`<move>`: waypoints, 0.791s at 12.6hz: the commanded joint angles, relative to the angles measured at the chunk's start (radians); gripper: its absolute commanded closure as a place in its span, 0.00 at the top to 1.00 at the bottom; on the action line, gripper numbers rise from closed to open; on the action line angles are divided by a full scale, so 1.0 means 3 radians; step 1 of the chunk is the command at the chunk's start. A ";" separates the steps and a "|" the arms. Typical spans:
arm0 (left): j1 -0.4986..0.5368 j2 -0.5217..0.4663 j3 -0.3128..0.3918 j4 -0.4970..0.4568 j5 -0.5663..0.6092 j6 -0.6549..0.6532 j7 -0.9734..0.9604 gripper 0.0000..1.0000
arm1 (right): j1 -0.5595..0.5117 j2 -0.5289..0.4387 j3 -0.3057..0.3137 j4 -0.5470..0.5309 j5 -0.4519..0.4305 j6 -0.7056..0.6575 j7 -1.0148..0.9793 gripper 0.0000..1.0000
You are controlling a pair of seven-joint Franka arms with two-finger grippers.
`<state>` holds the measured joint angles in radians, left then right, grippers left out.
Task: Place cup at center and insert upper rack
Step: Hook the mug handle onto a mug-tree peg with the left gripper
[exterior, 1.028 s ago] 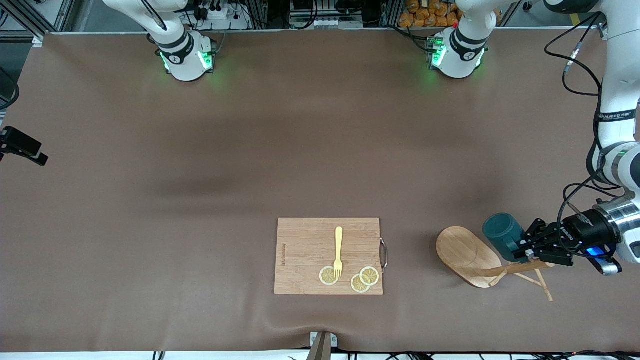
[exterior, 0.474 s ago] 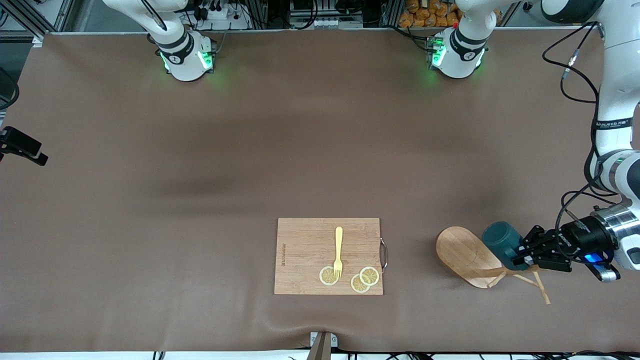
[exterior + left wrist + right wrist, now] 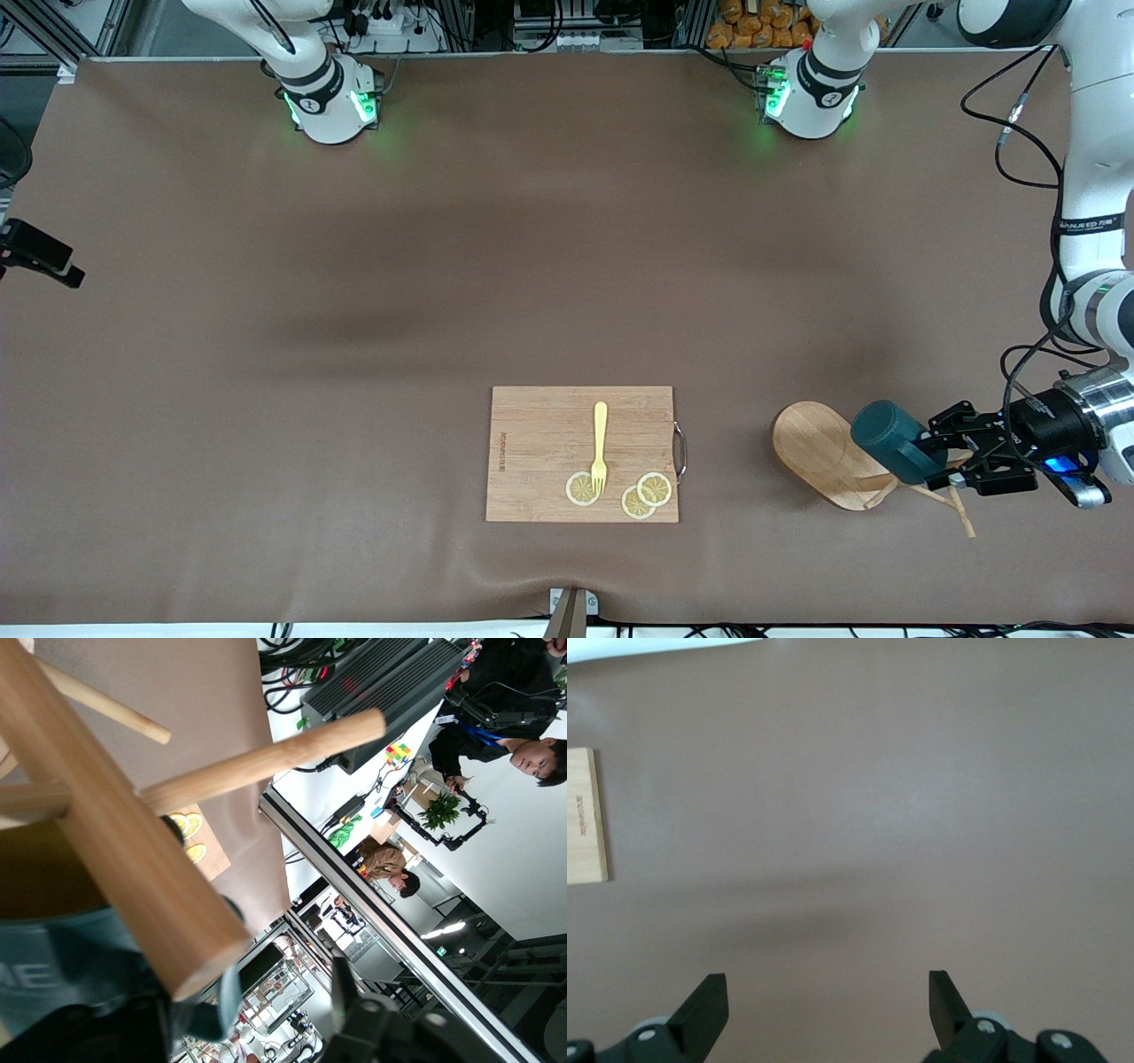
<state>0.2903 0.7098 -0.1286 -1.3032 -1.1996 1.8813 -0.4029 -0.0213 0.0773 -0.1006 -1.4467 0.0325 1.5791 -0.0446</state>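
Note:
The bamboo mug tree (image 3: 819,452) stands upright near the left arm's end of the table. The dark teal cup (image 3: 890,439) is tilted over the post. My left gripper (image 3: 946,456) is opening on the cup, low over the post. In the left wrist view the post (image 3: 115,842) and a peg (image 3: 266,757) cross close in front of the cup (image 3: 53,970), whose inside is mustard yellow. My right gripper (image 3: 828,1005) is open and empty, high over bare table, and shows at the left edge of the front view.
A rectangular wooden cutting board (image 3: 549,434) lies near the table's front edge, with a yellow fork (image 3: 600,443) and three lemon slices (image 3: 645,496) on it. Its edge shows in the right wrist view (image 3: 585,815). The arms' bases stand along the table's back edge.
My left gripper has started to open on the cup, which now tilts more over the mug tree's post. The mug tree's pegs have shifted slightly. The right arm has not moved.

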 commanded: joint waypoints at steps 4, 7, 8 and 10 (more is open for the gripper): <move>-0.0001 0.0002 0.0020 0.0008 0.0081 -0.0038 0.0014 1.00 | 0.0173 -0.0119 0.0029 0.0333 -0.0026 -0.0998 0.0067 1.00; -0.0016 0.0007 0.0020 0.0064 0.0108 -0.0012 0.0014 1.00 | 0.0158 -0.0217 0.0024 0.0323 0.0020 -0.1040 0.0072 1.00; -0.0027 0.0017 0.0025 0.0079 0.0108 -0.0007 0.0019 1.00 | 0.0158 -0.0217 0.0024 0.0318 0.0020 -0.1010 0.0077 1.00; -0.0037 0.0022 0.0025 0.0135 0.0108 0.0003 0.0039 1.00 | 0.0153 -0.0217 0.0018 0.0292 0.0020 -0.0877 0.0153 1.00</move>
<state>0.2878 0.7099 -0.1286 -1.2830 -1.1901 1.8815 -0.4013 0.0269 0.0236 -0.0934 -1.3489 0.0329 1.2935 -0.0328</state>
